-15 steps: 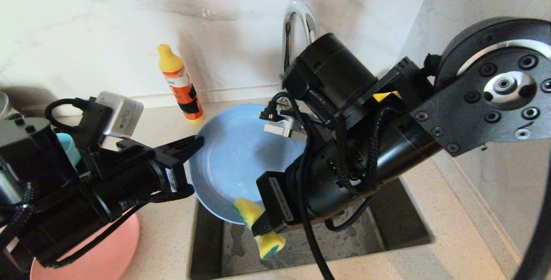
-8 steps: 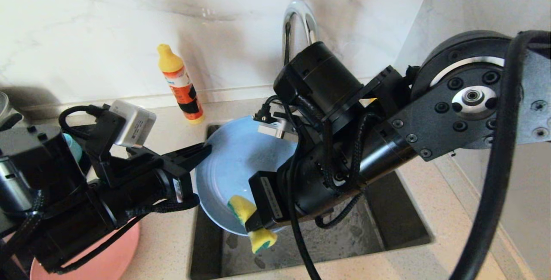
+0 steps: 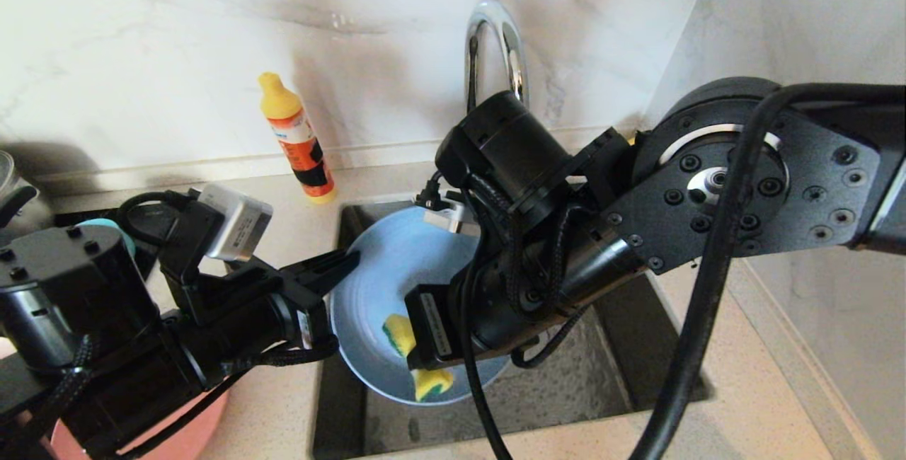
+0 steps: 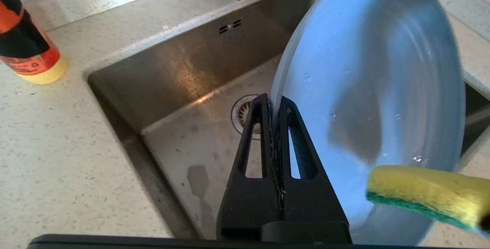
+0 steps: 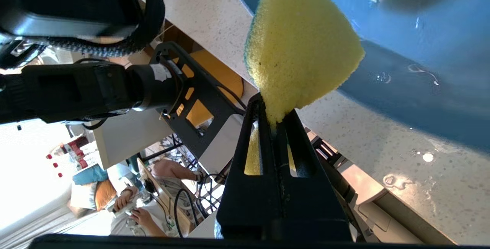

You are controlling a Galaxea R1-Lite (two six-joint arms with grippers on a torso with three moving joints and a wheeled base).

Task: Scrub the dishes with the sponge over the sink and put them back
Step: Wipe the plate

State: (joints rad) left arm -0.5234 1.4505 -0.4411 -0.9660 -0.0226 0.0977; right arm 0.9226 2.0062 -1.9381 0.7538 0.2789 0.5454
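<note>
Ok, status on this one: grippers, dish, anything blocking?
Left gripper shut on grey-blue plastic plate rim, over steel sink. Right gripper shut on yellow sponge, against plate. Nothing blocking.

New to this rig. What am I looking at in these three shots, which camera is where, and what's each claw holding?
It's a two-armed robot at a kitchen counter. The wide picture comes from a camera on its head, looking down; the other two come from cameras on each wrist, behind the fingers.

The left gripper is shut on the rim of a grey-blue plate, holding it tilted on edge over the steel sink. The right gripper is shut on a yellow sponge with a green side, held at the plate's face.

On the counter: an orange detergent bottle near the chrome faucet, and a pink plate partly hidden under the left arm.
</note>
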